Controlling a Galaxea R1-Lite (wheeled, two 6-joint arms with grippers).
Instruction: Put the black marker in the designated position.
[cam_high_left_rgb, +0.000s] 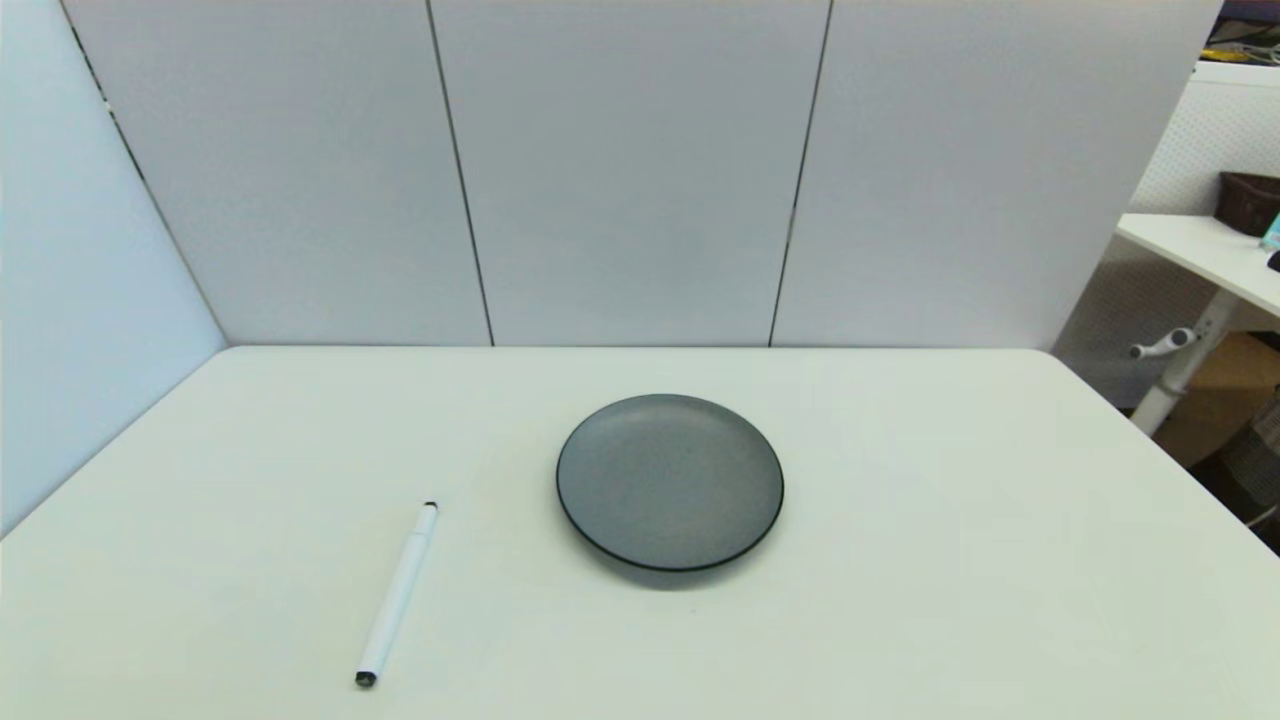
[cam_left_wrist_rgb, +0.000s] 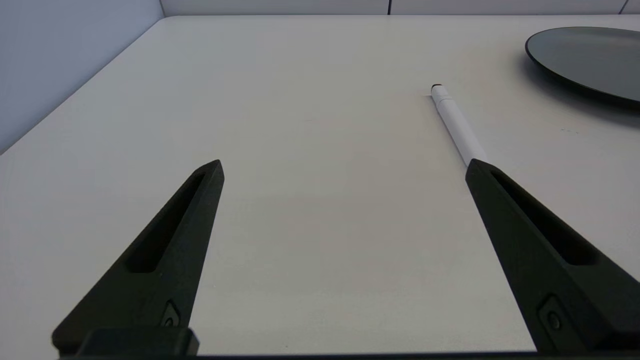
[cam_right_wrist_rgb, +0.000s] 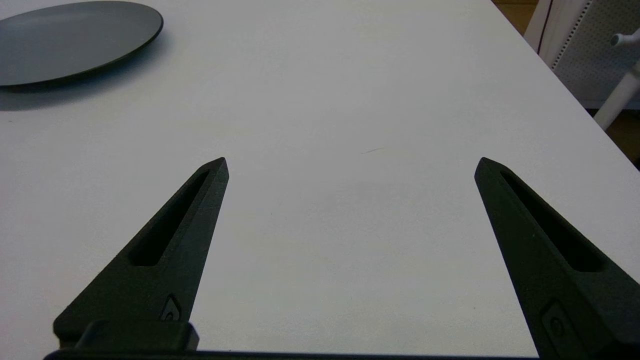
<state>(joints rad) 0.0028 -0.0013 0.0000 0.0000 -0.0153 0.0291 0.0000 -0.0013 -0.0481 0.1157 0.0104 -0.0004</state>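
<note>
The black marker (cam_high_left_rgb: 398, 594), a slim white barrel with small dark tips, lies flat on the white table at the front left, to the left of the dark grey plate (cam_high_left_rgb: 670, 481). In the left wrist view the marker (cam_left_wrist_rgb: 455, 124) runs away and to the left, and its near end is hidden behind one finger. My left gripper (cam_left_wrist_rgb: 345, 165) hovers open over bare table beside the marker, holding nothing. Over the right side of the table my right gripper (cam_right_wrist_rgb: 352, 162) is open and empty, with the plate (cam_right_wrist_rgb: 75, 40) farther off. Neither arm shows in the head view. No mark shows the designated position.
White panel walls close the table's back and left side. The table's right edge (cam_right_wrist_rgb: 560, 85) drops off toward a white desk leg (cam_right_wrist_rgb: 617, 97) and a neighbouring desk (cam_high_left_rgb: 1200, 250) with cardboard boxes below it.
</note>
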